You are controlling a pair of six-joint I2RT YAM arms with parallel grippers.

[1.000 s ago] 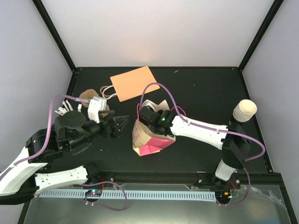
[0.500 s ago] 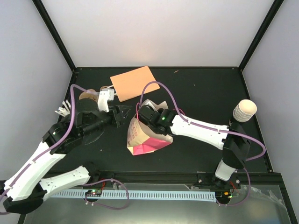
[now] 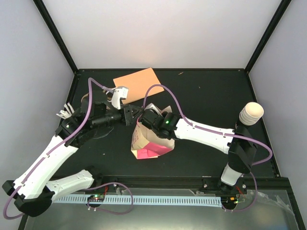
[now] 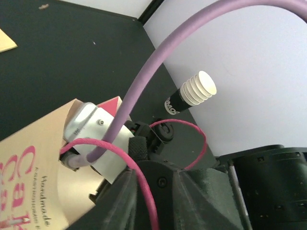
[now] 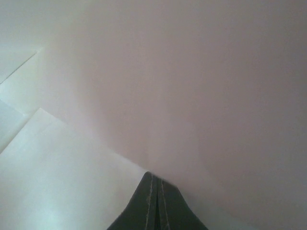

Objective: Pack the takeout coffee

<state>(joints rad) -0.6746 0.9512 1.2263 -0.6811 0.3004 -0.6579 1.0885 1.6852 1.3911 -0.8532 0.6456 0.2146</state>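
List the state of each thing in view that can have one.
paper bag: mouth open, both arms at it.
takeout coffee: upright, outside the bag, far right, untouched.
orange bag: lying flat, behind the bag.
left gripper: at the bag's mouth, jaws unclear.
right gripper: jaws shut, against the bag's white inner paper.

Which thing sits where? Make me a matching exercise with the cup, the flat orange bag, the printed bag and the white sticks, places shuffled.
Things:
1. cup
2. flat orange bag
3. printed bag
4. white sticks

Places:
A. far left
B. middle
C. far right
D. back

Pairs: 1-C, 2-D, 3-B, 4-A
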